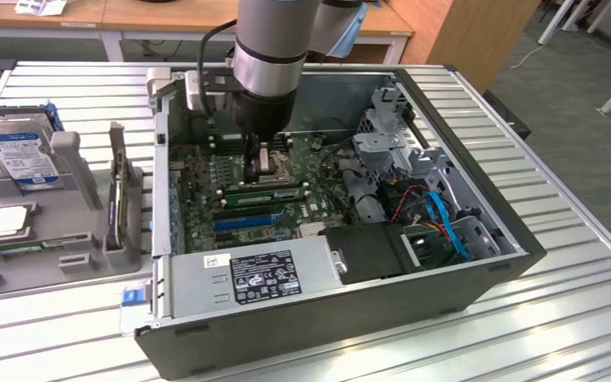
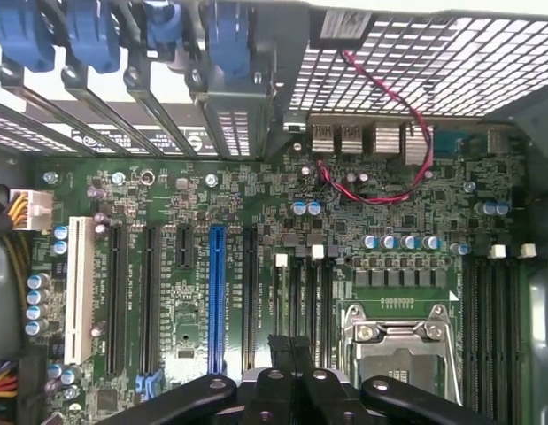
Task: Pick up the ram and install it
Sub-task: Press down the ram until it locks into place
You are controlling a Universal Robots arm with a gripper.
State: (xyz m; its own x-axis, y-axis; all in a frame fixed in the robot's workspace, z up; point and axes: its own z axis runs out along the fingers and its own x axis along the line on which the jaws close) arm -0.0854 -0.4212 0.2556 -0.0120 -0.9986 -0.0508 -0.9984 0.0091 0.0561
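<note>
One long green stick, which we take to be the ram (image 1: 268,191), sits on edge in a slot of the motherboard (image 1: 204,195), just beside the processor socket (image 1: 270,163) and inside the open computer case (image 1: 476,263). We judge that picking it up is done and that the install is at or near its end, though we cannot tell whether the stick is fully seated or its end clips are locked.

Our gripper (image 1: 254,157) hangs low inside the case, over the socket and close to the stick. In the wrist view its black fingers (image 2: 279,372) are pressed together with nothing between them, so the gripper (image 2: 291,359) holds nothing. Whether the tips touch the stick we cannot tell.

As for looks, the ram is thin, narrow and green, with darker patches along its length, and it lies parallel to the neighbouring slots. Off to the exterior view's left, a grey tray (image 1: 29,274) on the bench (image 1: 560,318) carries a hard drive (image 1: 19,155).
</note>
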